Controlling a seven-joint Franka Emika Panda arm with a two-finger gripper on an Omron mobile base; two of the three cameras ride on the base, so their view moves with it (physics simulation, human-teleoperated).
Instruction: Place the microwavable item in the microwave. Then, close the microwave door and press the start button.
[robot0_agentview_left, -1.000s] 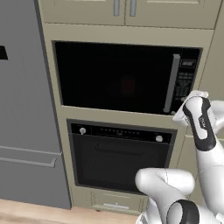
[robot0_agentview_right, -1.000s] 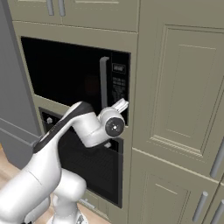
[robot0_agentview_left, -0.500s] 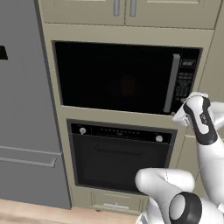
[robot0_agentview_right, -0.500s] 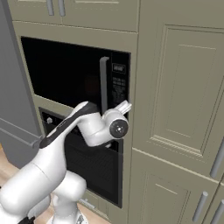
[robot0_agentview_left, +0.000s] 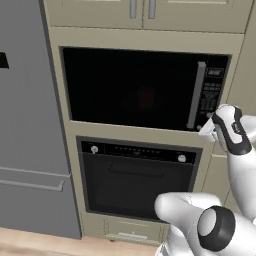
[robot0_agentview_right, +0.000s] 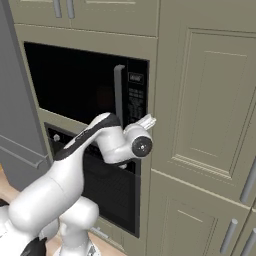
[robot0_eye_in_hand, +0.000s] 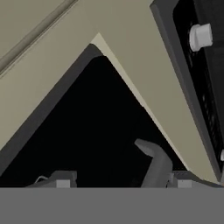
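The microwave door (robot0_agentview_left: 135, 87), shut, filled the upper middle of the left base view, its vertical silver bar handle (robot0_agentview_left: 195, 95) standing right of center. The keypad panel (robot0_agentview_left: 212, 92) sat just right of that, and the gripper (robot0_agentview_left: 209, 128) hovered at its bottom corner, buttons just above. Arm bent up from lower right. Couldn't tell how wide the jaws stood. The microwavable item looked to be behind the door, probably.

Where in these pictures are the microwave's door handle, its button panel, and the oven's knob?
microwave door handle (robot0_agentview_left: 195, 95), left base view, middle of the vertical silver bar.
keypad panel (robot0_agentview_left: 211, 95), left base view, on the rows of buttons.
oven knob (robot0_agentview_left: 182, 158), left base view, right-hand round knob's face.
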